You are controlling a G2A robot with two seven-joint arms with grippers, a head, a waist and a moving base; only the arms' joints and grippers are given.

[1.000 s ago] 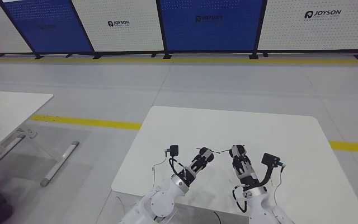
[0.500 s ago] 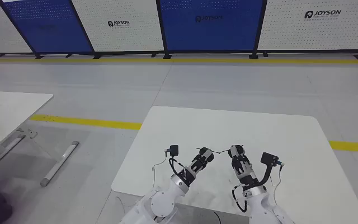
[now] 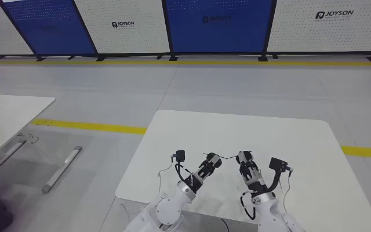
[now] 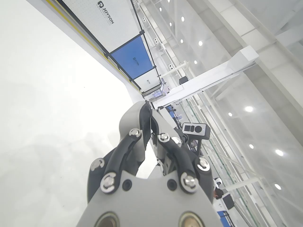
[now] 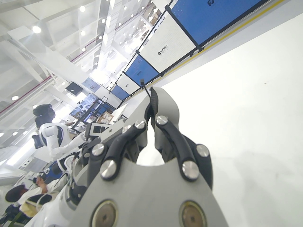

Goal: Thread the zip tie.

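Note:
My two grippers hang close together over the front part of the white table (image 3: 261,127), tips almost meeting. A thin black zip tie (image 3: 230,156) spans the short gap between them. My left gripper (image 3: 213,158) is shut, and a black strip of the zip tie (image 4: 150,119) is pinched edge-on between its pads. My right gripper (image 3: 244,156) is shut on the other end. In the right wrist view the tie's small square head (image 5: 142,81) sticks out just past the right gripper (image 5: 152,93). In the left wrist view the left gripper (image 4: 149,106) points toward the other arm.
The table's front edge runs just below both arms and its left edge (image 3: 136,156) is near the left arm. A second table (image 3: 17,113) stands at far left. Blue and white partition panels (image 3: 220,26) line the back, beyond a yellow floor line.
My right gripper has crept slightly toward the left gripper, narrowing the gap. The left arm has stayed where it was.

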